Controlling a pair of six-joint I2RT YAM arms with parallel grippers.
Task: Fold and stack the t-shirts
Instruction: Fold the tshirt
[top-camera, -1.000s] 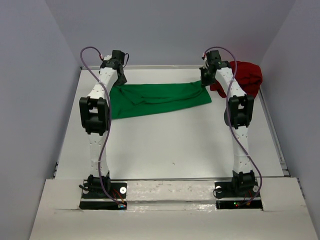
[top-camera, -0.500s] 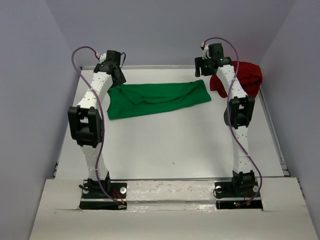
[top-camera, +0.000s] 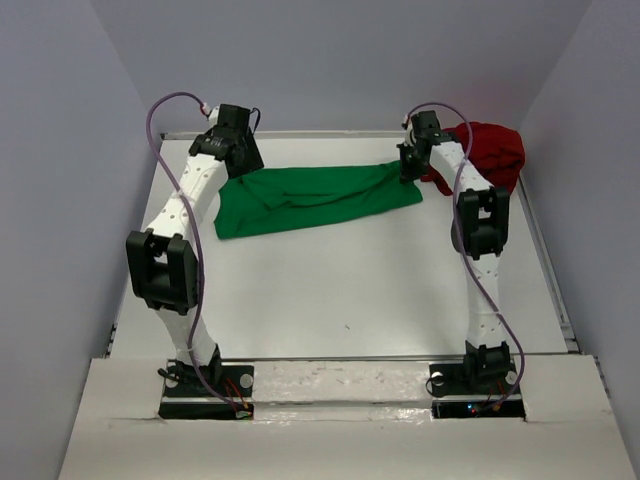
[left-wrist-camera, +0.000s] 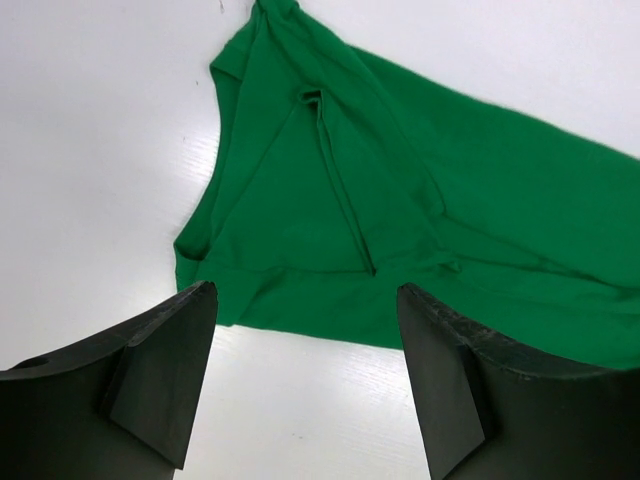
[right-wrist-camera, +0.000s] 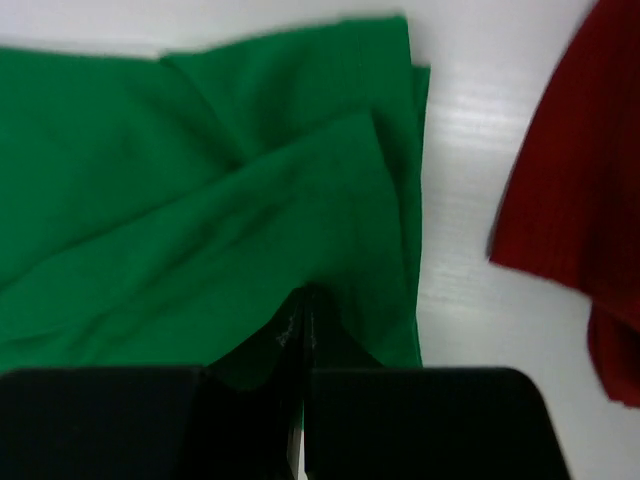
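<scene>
Across the far part of the counter (top-camera: 340, 290) the green t-shirt (top-camera: 315, 198) lay flat as a long, creased band, its right end just beside the dark red t-shirt (top-camera: 490, 155), which sat bunched in the far right corner. The left arm (top-camera: 165, 270) reached over the band's left end, and the left jaws stood wide apart above the cloth, holding nothing; the left wrist view showed the hem and a loose triangular flap between the two fingers. The right arm (top-camera: 480, 220) reached to the band's right end, where the right jaws were drawn almost together. Creases in the green cloth ran up to their tips, so they appeared to pinch a fold near that corner.

The step in hand looked like taking both ends of the green band for its next fold. To do it well, the left jaws would need to come down squarely on the hem edge and catch every layer, not just the top flap, before closing. Both ends should then rise together and level, with the cloth kept taut between them so the fold lands straight. The right side should keep off the red shirt, which lay close enough to snag.

Counted: two t-shirts, one green and one dark red; two arms, each with one pair of jaws; one counter.
</scene>
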